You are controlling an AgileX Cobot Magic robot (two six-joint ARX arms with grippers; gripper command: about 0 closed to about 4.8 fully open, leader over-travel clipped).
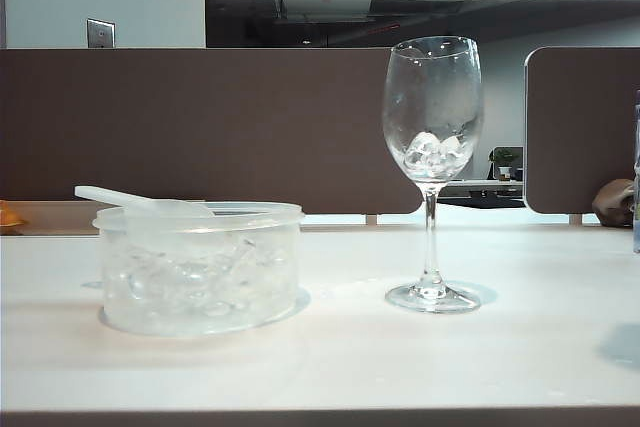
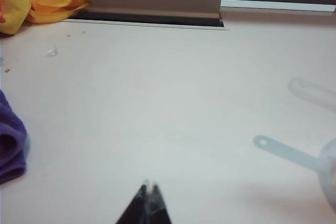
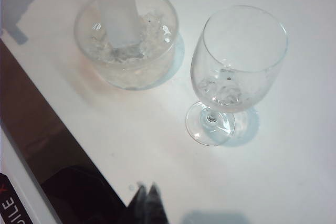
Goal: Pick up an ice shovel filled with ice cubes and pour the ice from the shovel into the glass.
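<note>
**Op:** Left gripper (image 2: 148, 192) is pinched closed on nothing, low over bare table (image 2: 157, 103) well off from the work; right gripper (image 3: 146, 195) hangs above the near table edge, its tips together too as far as I can see, empty; neither shows in the exterior view.

**Obs:** And the ice shovel?

**Op:** Ice shovel (image 1: 150, 204) lies across the rim of the tub (image 1: 200, 267), handle poking out over one side; the glass (image 1: 433, 167) stands just beside the tub, a few ice cubes (image 1: 435, 150) already at the bottom of its bowl.

**Obs:** Risks?

**Op:** I judge the handle thin, flat, slick plastic, probably wet; a pinch could twist or slip and spill cubes; the glass is tall on a thin stem and small round foot, fogged; a nudge at the rim could tip it; the tub is light clear plastic and may slide.
</note>
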